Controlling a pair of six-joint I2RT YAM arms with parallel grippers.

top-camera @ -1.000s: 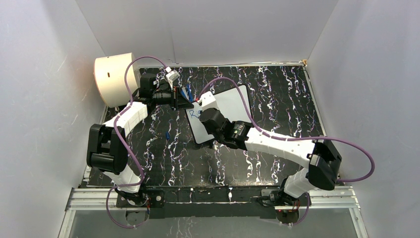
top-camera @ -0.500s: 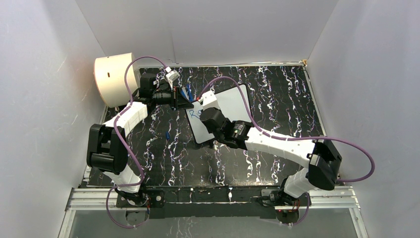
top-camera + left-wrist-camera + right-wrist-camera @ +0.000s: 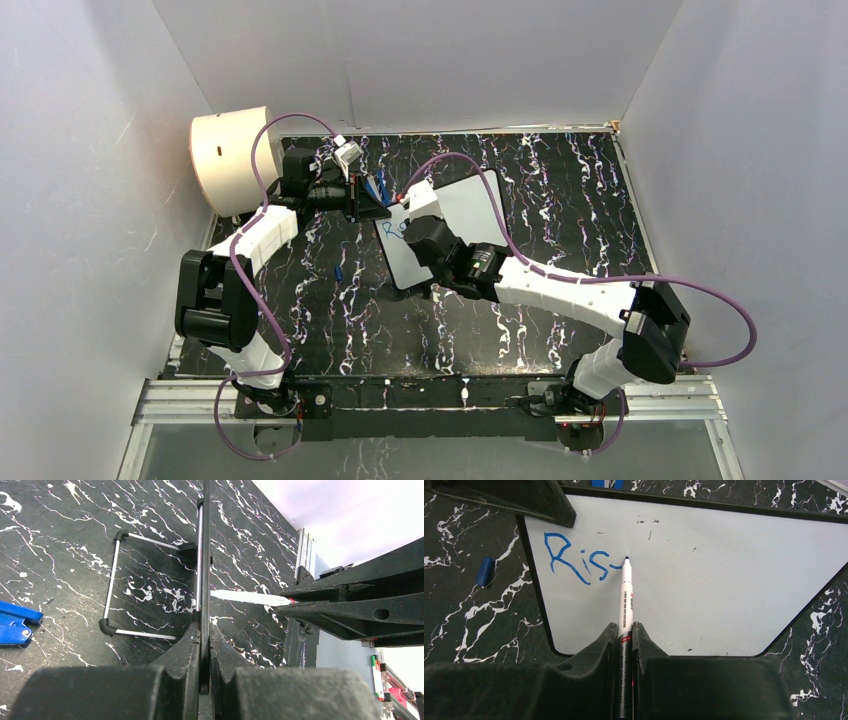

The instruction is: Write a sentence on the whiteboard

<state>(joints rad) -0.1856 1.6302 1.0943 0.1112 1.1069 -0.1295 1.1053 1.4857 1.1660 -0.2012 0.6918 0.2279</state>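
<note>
**Mid-word: "Ris" on the board**

Working over a black table veined with white, boxed in by plain white walls on the far side and both flanks. Spotted an aluminium rail by the arm bases, well apart from the whiteboard.

Counts:
- One whiteboard, near mid-table, toward the far wall. Cannot tell its tilt.
- One marker, tip touching the whiteboard just right of the lettering.
- One unfinished word, reading blue "Ris" plus a short dash, close to the whiteboard's left edge.
- One cream drum, well left of the whiteboard, against the wall.
- One small blue cap, lying on the table just left of the whiteboard.
- One blue clip-like item, just past the whiteboard's far edge. Cannot tell what it is.
- One wire stand, meeting the whiteboard's back.
- Two purple cables, one per arm.

Grippers:
- Found the left gripper pressed together on the whiteboard's black rim, at the far-left corner. Seen edge-on from the left wrist.
- Found the right gripper pinching the marker's barrel, above the whiteboard's near edge.
</note>
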